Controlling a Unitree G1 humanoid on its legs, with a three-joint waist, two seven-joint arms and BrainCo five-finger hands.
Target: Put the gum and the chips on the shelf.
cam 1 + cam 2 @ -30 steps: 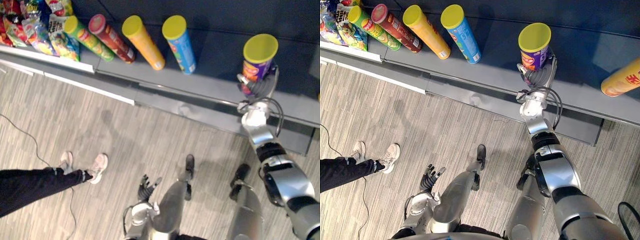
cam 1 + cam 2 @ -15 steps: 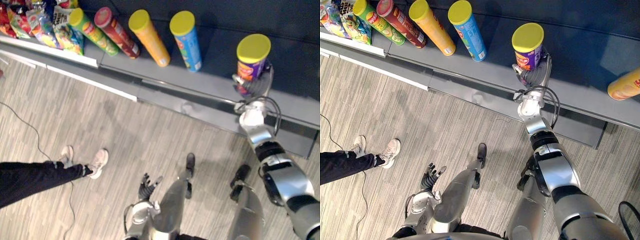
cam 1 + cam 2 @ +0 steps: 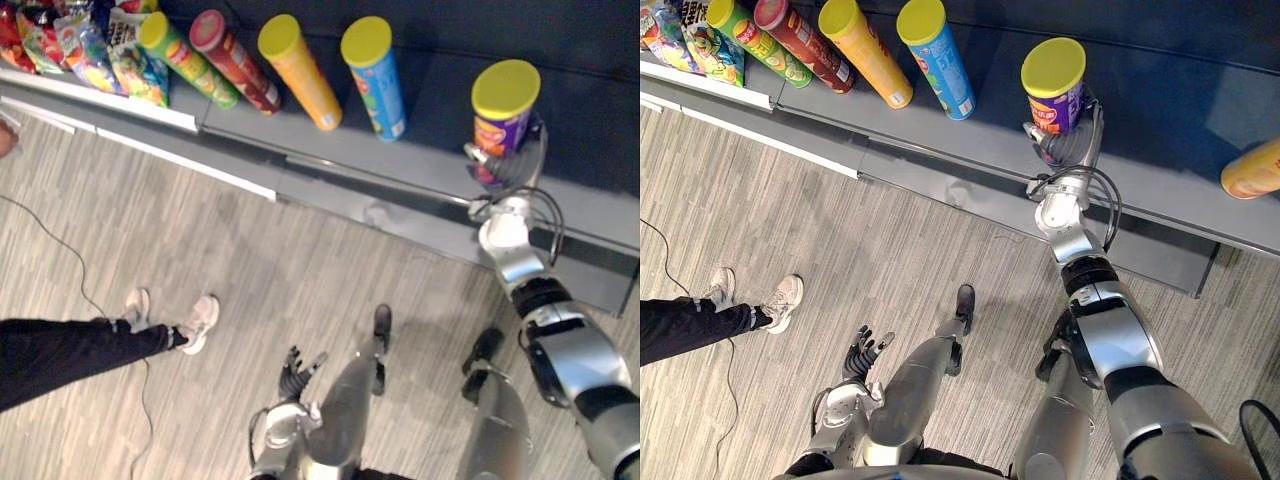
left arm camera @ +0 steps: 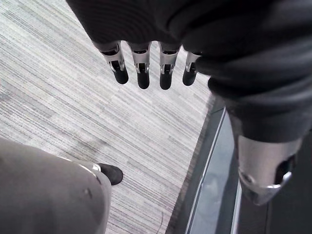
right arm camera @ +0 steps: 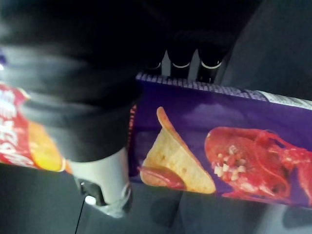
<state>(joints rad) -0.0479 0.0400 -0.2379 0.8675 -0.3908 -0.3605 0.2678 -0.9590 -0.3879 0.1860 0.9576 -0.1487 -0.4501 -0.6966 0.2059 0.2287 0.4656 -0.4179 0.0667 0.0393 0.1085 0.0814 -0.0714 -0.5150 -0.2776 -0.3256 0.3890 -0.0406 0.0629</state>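
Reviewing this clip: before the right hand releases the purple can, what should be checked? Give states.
1. Right hand curled round the purple chip can with a yellow lid: ok.
2. Can's base seated on the dark grey shelf: cannot tell, the hand hides it.
3. Can apart from the blue chip tube: ok.
4. Left hand open, holding nothing, low near the floor: ok.
5. Person's legs well away from the shelf: ok.

I see a glossy printed can (image 3: 496, 135) with a smooth plastic lid (image 3: 505, 88) on a matt shelf (image 3: 430, 125), above a wood-grain floor (image 3: 300, 270).
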